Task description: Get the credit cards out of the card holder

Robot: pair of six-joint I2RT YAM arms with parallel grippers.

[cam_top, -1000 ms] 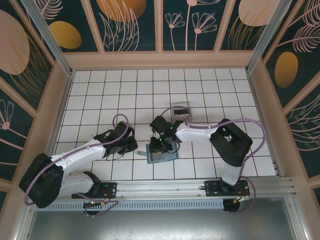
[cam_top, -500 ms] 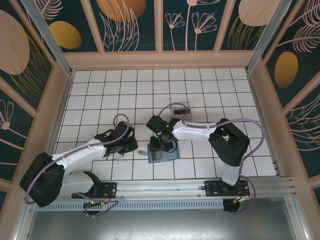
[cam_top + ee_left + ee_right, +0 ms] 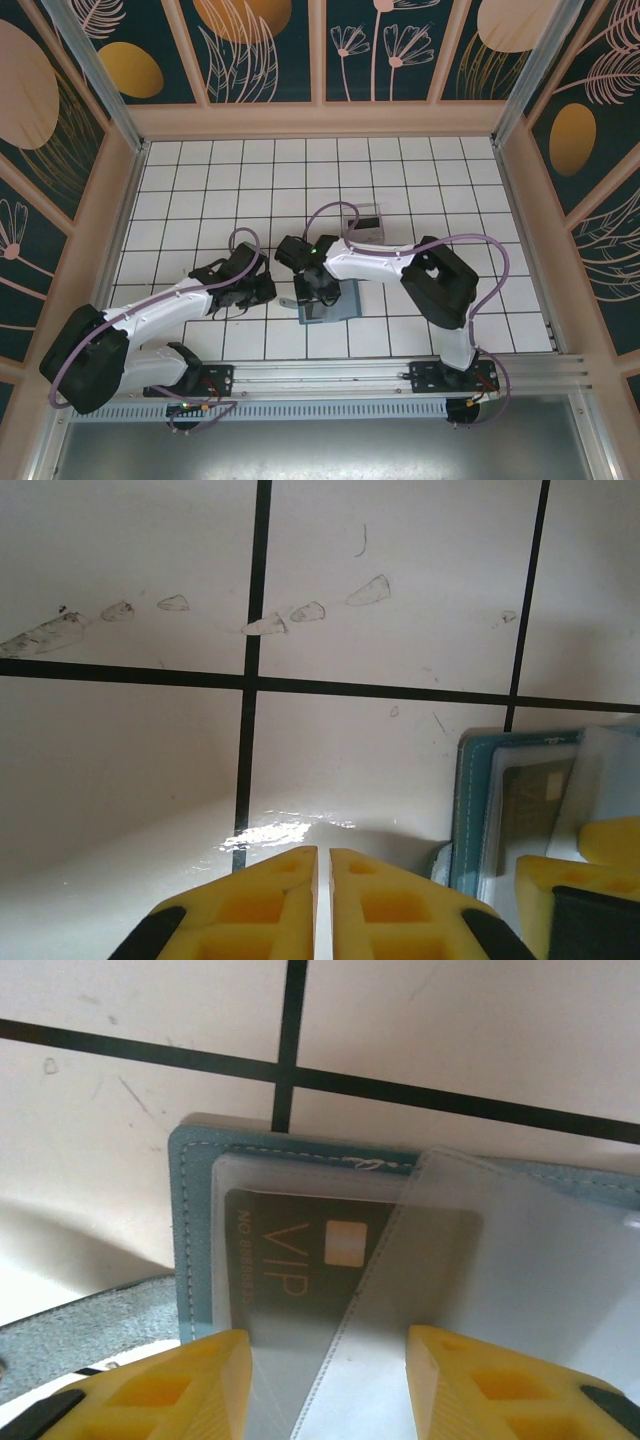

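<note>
Hovering just over the card holder point(image 3: 195, 1210) with the right gripper point(image 3: 325, 1345), jaws apart and clamped on nothing, one yellow finger point(image 3: 190, 1385) to each side of the open panel. Lying flat on the tiled table point(image 3: 200, 180), near its front edge and between the two arms, opened face up.

Tucked under a cloudy pocket: a dark card point(image 3: 300, 1250) marked VIP, long side running across the right wrist view, from one finger towards the other. Slanting over that card's right half, a clear flap point(image 3: 520, 1280); whether a pale card or a loose sleeve, hard to say.

Sitting straight ahead of the fingertips, then, with the card's long axis in line with the way the jaws close rather than across it. Likely calling for a turn of the wrist, or a grip on a free corner, before any pull: a judgement only.

Parked just beside the holder's left edge, the left gripper point(image 3: 322, 865), fingers pressed together on nothing, tips low over bare tile. Nearer by far: the right arm, directly above, against the left arm's place alongside. Standing apart, farther back on the tiles, a clear tray point(image 3: 362, 222).
</note>
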